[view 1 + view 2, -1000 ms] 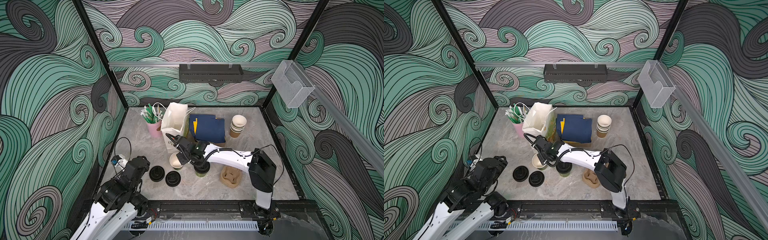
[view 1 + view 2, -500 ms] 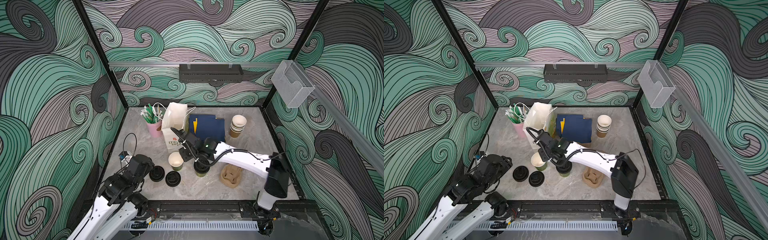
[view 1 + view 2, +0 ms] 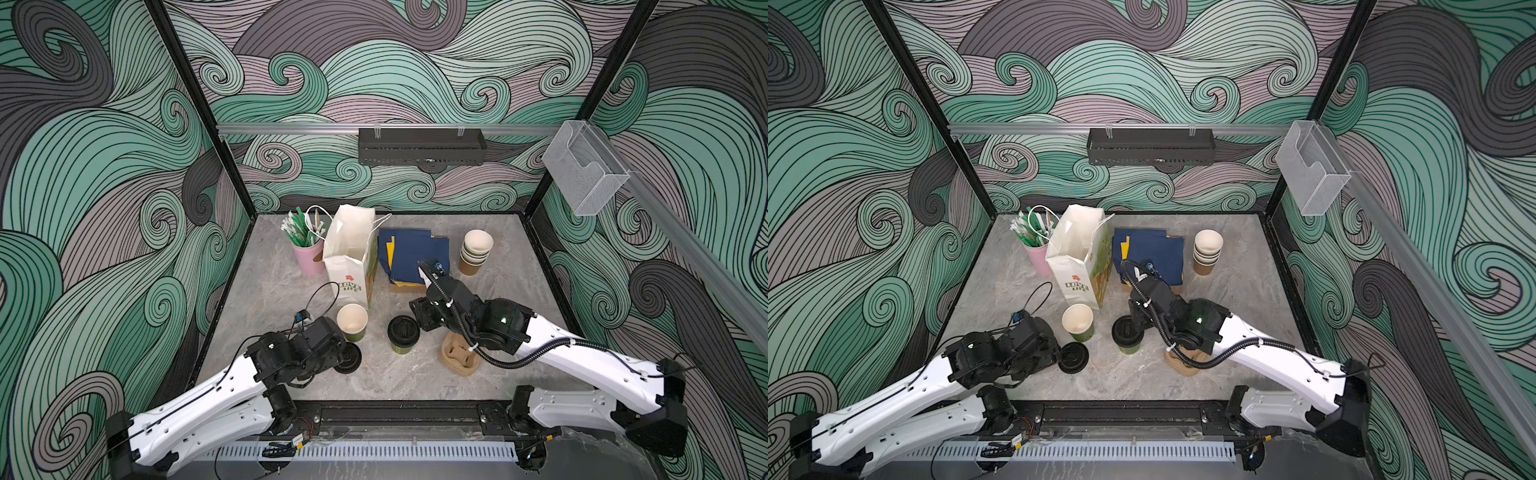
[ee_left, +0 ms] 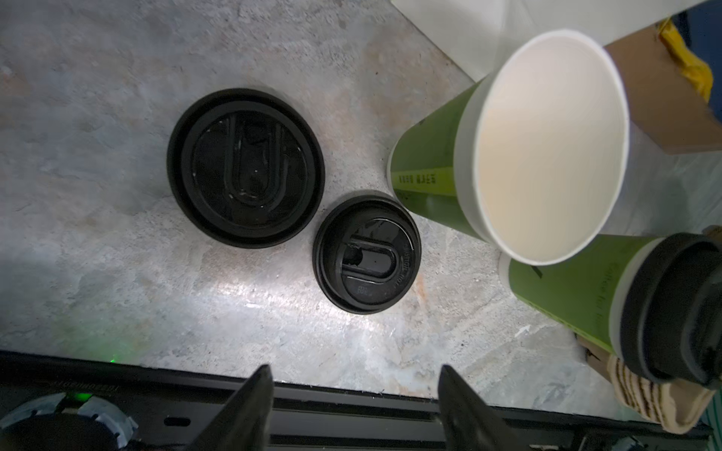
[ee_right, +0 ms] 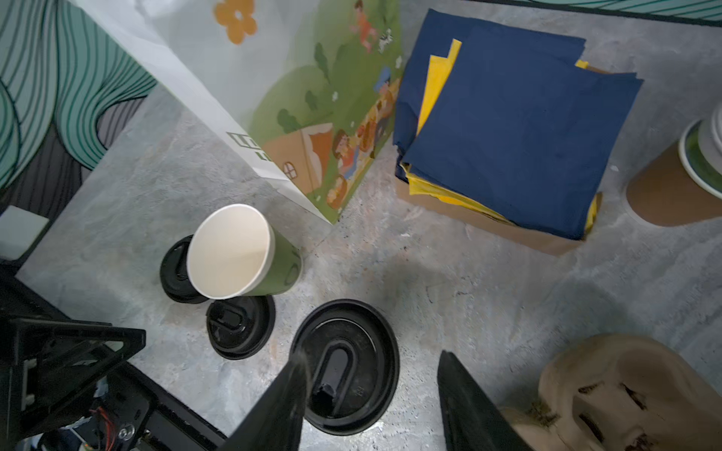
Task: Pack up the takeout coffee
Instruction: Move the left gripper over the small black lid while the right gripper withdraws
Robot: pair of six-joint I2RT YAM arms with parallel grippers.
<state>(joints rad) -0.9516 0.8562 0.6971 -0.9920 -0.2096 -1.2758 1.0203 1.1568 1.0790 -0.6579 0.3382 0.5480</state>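
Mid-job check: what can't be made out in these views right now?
White bag: bottom hidden by its own walls, both top views.
One loose lid: under the left gripper in both top views.
Cup carrier: partly under the right arm in top views; cut off in right wrist view.
Lidded cup: contents hidden by lid.
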